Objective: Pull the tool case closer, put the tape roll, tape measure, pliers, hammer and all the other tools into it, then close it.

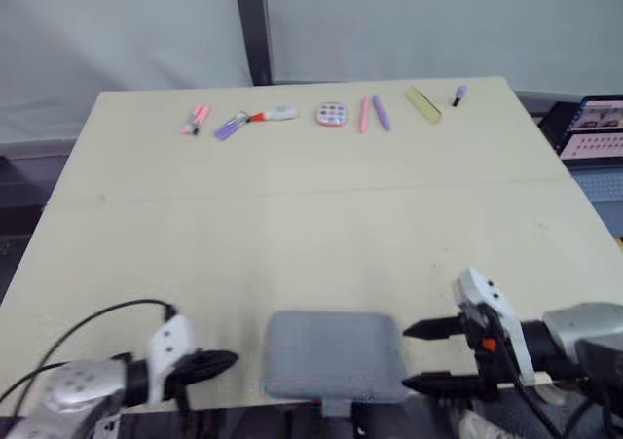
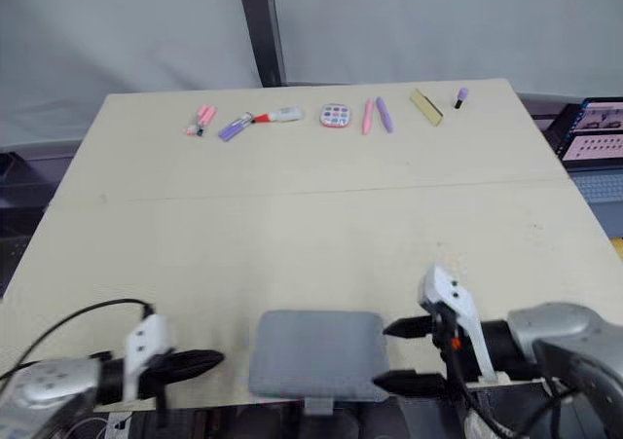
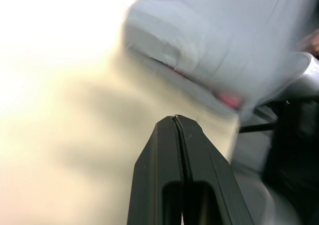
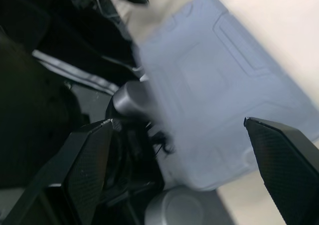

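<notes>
Flanking one tool case (image 1: pixel 335 354): left gripper (image 1: pixel 230 359) pinched, right gripper (image 1: pixel 409 357) spread.

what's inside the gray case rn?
Cannot tell. The tool case lies with its lid down at the near edge of the table, so its inside is covered. A row of small items lies along the far edge, outside it.

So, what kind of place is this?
Probably an indoor robot test setup, not a real workshop: a plain table before a grey curtain, a row of small coloured tools, and a lit screen beside it.
</notes>
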